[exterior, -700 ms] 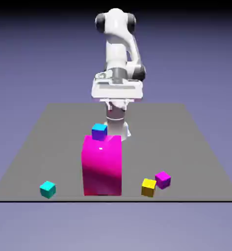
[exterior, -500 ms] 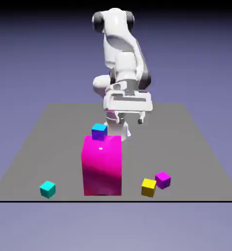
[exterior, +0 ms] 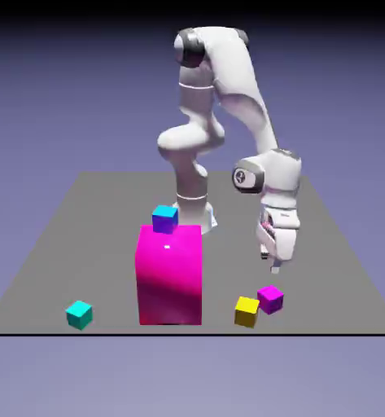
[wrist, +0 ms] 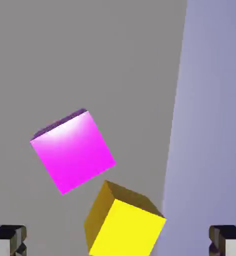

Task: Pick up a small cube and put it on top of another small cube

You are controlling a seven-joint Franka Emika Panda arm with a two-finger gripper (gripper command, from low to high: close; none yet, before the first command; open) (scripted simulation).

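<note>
From the outside view, my pincer point(exterior: 277, 262) hangs pointing down above the small magenta cube point(exterior: 269, 298), which sits on the grey table point(exterior: 334, 244) near its front edge, on the exterior view's right. The yellow cube point(exterior: 246, 310) lies just beside it, toward the view's left and a little nearer the front; I cannot tell from here whether the two touch. I hold myself over this pair because the magenta one is what I mean to lift, and the yellow one looks like the nearest base to set it on. The tall magenta block point(exterior: 169, 274), with a small blue cube point(exterior: 164, 217) on top, stands well to the left, and the cyan cube point(exterior: 79, 313) is farther still, so I judge my descent is free on that side

In the hand view, my fingertips point(wrist: 7, 240) show wide apart at the bottom corners with nothing between them but the yellow cube's point(wrist: 124, 227) top. The small magenta cube point(wrist: 72, 151) lies off centre, corner close to the yellow one. The table's edge runs down the right, so room is short there; I judge I must shift and turn before closing
</note>
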